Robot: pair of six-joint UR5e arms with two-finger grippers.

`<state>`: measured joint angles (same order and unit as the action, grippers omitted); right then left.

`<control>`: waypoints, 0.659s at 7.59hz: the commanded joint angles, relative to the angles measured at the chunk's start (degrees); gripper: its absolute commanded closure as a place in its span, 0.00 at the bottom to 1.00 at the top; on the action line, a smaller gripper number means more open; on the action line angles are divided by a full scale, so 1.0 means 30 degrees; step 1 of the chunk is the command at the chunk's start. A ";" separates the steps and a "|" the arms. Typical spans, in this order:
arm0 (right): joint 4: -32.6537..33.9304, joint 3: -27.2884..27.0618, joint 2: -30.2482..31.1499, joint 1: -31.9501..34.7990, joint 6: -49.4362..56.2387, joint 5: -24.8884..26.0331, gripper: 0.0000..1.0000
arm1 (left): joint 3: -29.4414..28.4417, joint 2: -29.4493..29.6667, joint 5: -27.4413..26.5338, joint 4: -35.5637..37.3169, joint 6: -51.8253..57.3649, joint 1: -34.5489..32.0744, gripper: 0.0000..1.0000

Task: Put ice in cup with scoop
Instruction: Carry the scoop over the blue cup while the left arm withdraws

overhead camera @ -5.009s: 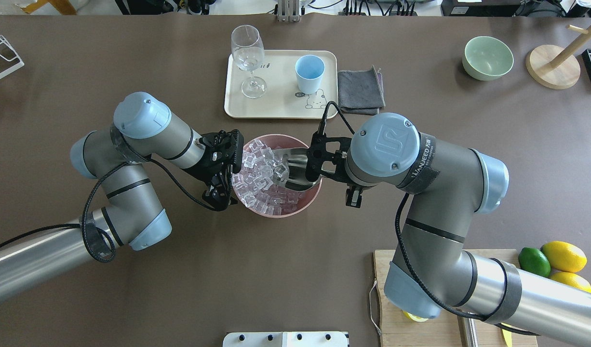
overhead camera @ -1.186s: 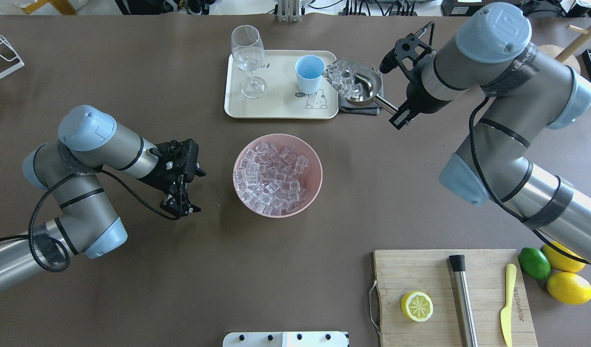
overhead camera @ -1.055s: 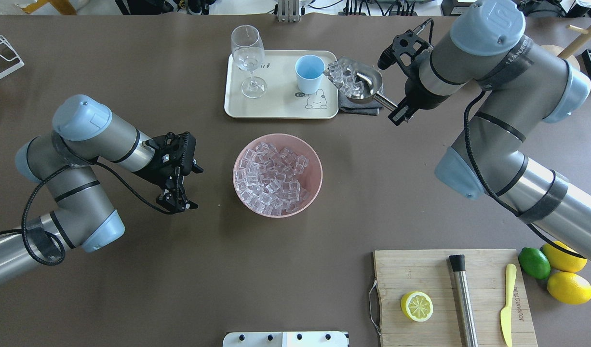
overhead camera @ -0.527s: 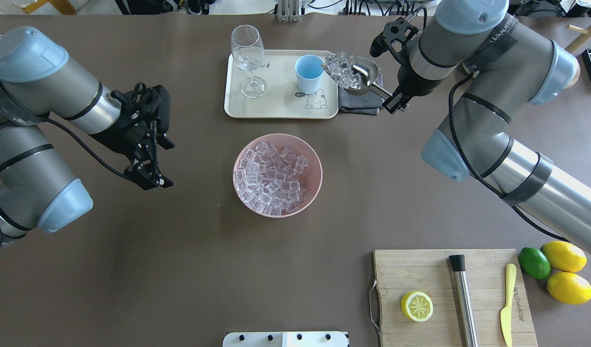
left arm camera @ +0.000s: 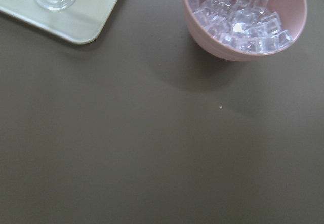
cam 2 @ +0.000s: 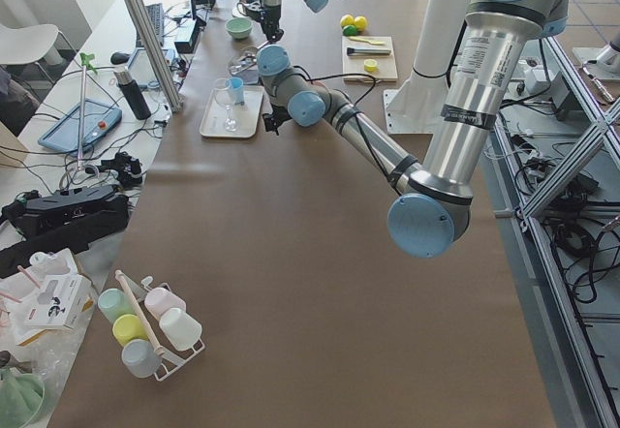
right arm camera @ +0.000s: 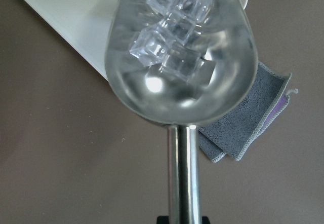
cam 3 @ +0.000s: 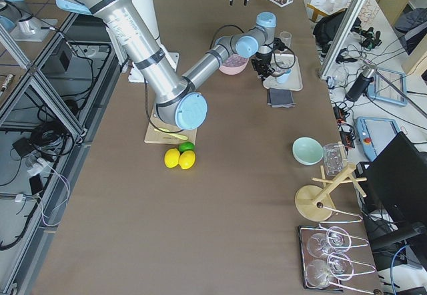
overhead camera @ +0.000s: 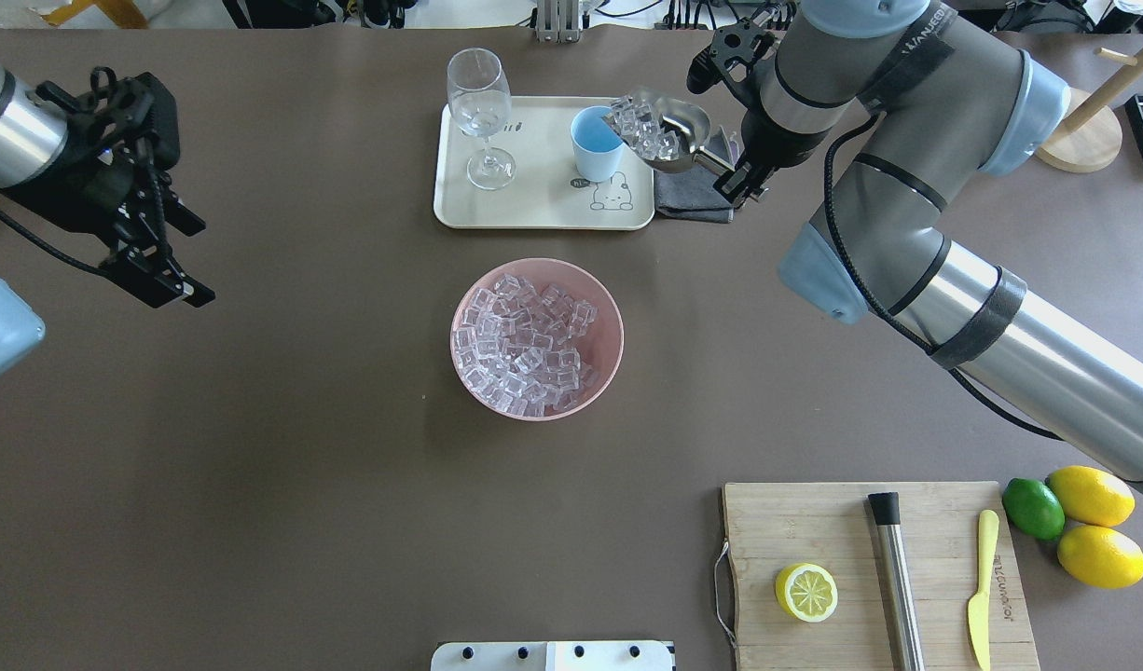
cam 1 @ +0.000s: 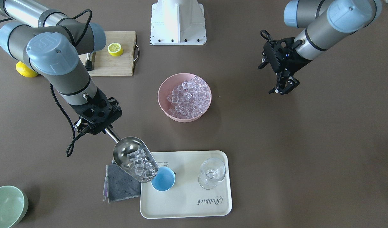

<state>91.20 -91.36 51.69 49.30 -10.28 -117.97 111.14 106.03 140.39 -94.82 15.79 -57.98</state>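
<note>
My right gripper (overhead camera: 732,175) is shut on the handle of the steel scoop (overhead camera: 669,133). The scoop holds several clear ice cubes (overhead camera: 639,126) and tilts with its lip over the rim of the light-blue cup (overhead camera: 592,147). The cup stands on the cream tray (overhead camera: 534,210). In the front view the scoop (cam 1: 130,155) meets the cup (cam 1: 164,180) at its rim. The right wrist view shows the ice (right arm camera: 172,36) in the trough. My left gripper (overhead camera: 157,280) is open and empty, far to the left of the pink bowl (overhead camera: 612,321) of ice.
A clear stemmed glass (overhead camera: 480,107) stands on the tray left of the cup. A grey cloth (overhead camera: 693,196) lies under the scoop beside the tray. A cutting board (overhead camera: 814,522) with a lemon half, steel rod and knife sits at front right, with whole lemons and a lime beside it.
My right arm carried the loaded scoop from the pink bowl up to the cup, and its lip now overhangs the rim. My left arm let go of the bowl and drew back far left.
</note>
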 commanded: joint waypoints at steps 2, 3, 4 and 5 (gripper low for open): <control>0.3021 0.1124 -0.1759 0.0001 0.2396 -0.0401 1.00 | -0.0280 -0.2315 0.2012 0.2487 0.0070 -0.4391 0.01; 0.3375 0.1271 -0.1850 0.0001 0.2778 -0.0431 1.00 | -0.0193 -0.2906 0.2477 0.2603 0.0041 -0.5477 0.01; 0.4075 0.1330 -0.2112 0.0001 0.3304 -0.0460 1.00 | -0.1121 -0.3376 0.2481 0.2633 -0.0105 -0.5691 0.01; 0.5184 0.1302 -0.2433 0.0117 0.4063 -0.0576 1.00 | -0.1449 -0.3555 0.2452 0.2662 -0.0135 -0.6795 0.01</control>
<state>101.92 -87.65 45.95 49.33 -1.60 -119.28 109.13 97.27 147.44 -87.09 15.71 -73.74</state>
